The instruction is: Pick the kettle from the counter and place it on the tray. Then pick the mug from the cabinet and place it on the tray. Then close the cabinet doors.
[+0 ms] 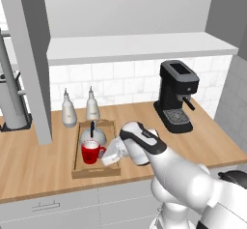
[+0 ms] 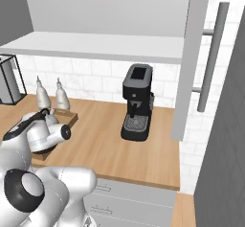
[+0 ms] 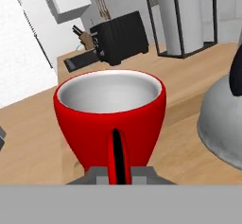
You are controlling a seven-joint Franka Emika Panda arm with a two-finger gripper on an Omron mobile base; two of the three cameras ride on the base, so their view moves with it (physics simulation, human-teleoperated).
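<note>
The red mug (image 1: 90,152) with a white inside is in the front part of the light-wood tray (image 1: 96,173), just in front of the silver-grey kettle (image 1: 92,135). My gripper (image 1: 108,156) reaches in from the right and is shut on the mug's handle. In the hand view the mug (image 3: 111,112) is close up, its handle (image 3: 118,154) upright between my fingertips (image 3: 98,175), with the kettle (image 3: 222,119) to its right. I cannot tell whether the mug touches the tray floor. Both cabinet doors (image 1: 34,64) (image 2: 191,53) stand open above the counter (image 1: 202,141).
Two white bottles (image 1: 69,109) (image 1: 92,106) stand behind the tray. A black coffee machine (image 1: 176,95) sits at the right of the counter. A black toaster (image 3: 120,36) and a wire-framed stand (image 1: 12,102) are at the left end. The open door's bar handle (image 2: 213,53) juts out on the right.
</note>
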